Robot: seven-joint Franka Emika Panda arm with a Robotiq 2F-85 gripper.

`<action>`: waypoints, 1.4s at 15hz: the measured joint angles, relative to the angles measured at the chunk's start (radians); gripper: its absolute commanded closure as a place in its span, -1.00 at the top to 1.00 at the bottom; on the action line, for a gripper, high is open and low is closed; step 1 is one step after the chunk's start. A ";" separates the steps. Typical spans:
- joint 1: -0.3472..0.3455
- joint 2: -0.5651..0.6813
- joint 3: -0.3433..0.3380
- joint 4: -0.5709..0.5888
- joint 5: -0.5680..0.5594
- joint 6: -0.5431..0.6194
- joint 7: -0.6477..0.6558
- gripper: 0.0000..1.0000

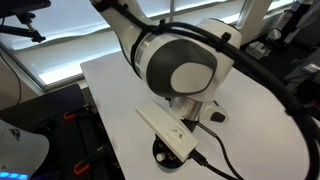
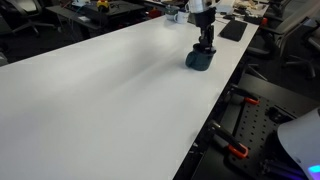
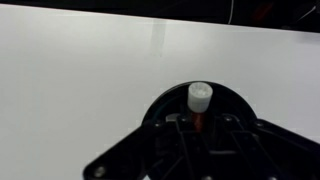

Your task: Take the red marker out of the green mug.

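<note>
White tabletop (image 2: 100,100) | slim red pale-ended marker (image 3: 200,98) stands upright in small dark-green round mug (image 2: 199,61), directly under my pincer (image 2: 203,44) | spread or pinching, I cannot tell

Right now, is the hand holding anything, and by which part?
Cannot tell. The hand sits at the green mug; any grip on the red marker is hidden.

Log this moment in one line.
stage: gripper at green mug | red marker: in mug, pale end up | jaws: state unclear | surface: white table
</note>
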 measured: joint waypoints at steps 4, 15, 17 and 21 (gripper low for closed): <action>0.003 -0.017 0.002 0.005 0.015 -0.004 0.001 -0.90; 0.092 -0.247 0.078 -0.008 0.110 -0.182 0.007 -0.90; 0.114 -0.282 0.096 -0.025 0.126 -0.195 0.026 -0.90; 0.153 -0.309 0.124 -0.101 0.182 -0.100 0.079 -0.90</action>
